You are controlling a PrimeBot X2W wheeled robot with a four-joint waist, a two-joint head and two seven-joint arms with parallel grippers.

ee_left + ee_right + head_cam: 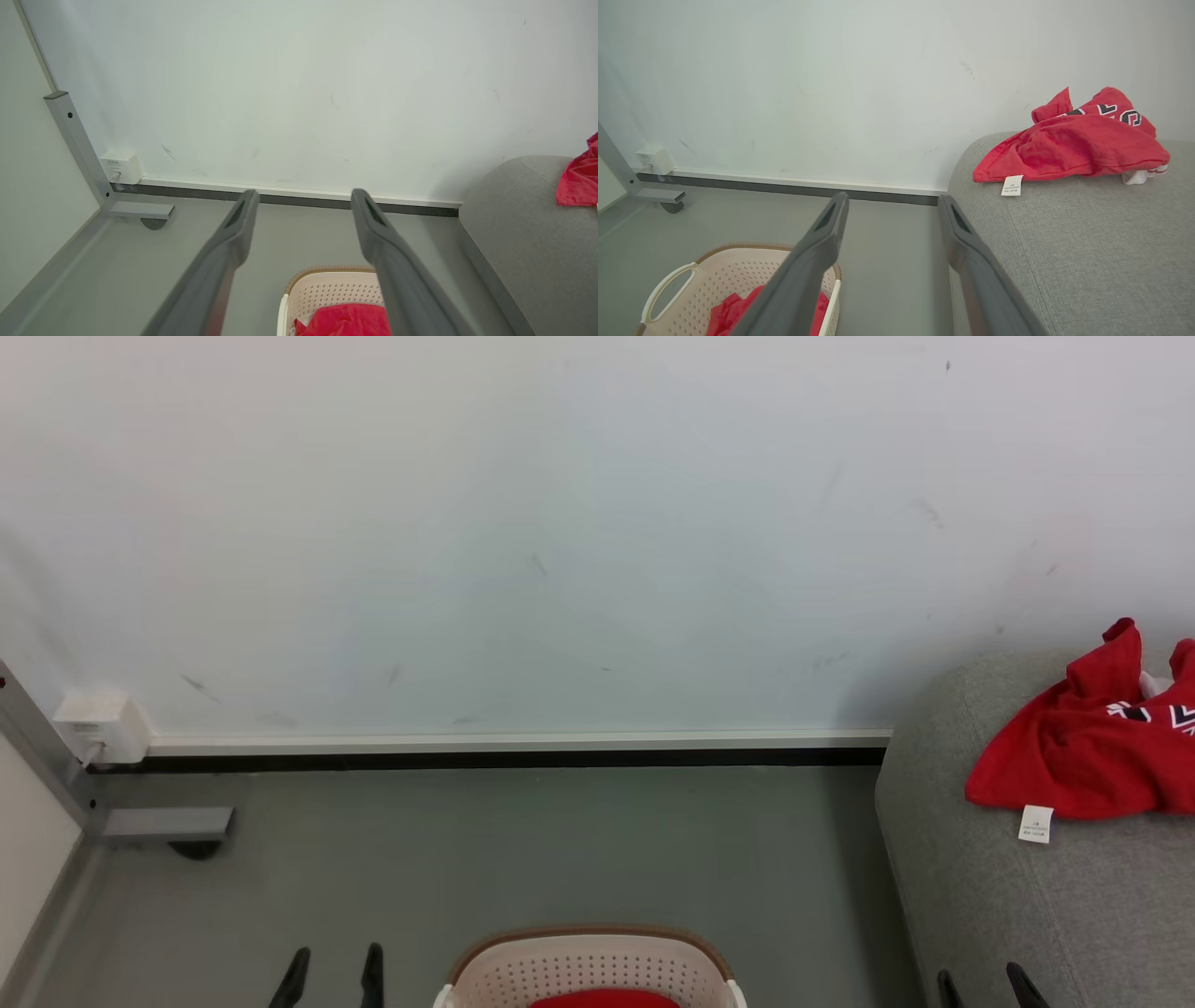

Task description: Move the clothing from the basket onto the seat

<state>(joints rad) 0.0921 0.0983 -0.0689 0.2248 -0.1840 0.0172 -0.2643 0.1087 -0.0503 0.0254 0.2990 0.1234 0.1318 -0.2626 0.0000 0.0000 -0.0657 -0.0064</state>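
grey floor [523, 859], white wall [560, 523] behind. left gripper [337, 950] hangs spread and empty, basket [588, 935] with red fabric [605, 999] to its right; right gripper [978, 973], likewise spread, has the clothing [1074, 756] ahead on the seat [1074, 915].

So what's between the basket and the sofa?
Nothing: only bare grey floor lies between the basket and the sofa, seen in the head view.

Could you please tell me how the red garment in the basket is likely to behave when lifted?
Probably floppy: the garment lies crumpled in the basket, so it should sag from a pinch. Likely light: the other garment, thin fabric, slumps in folds on the sofa. Trailing cloth might catch the rim.
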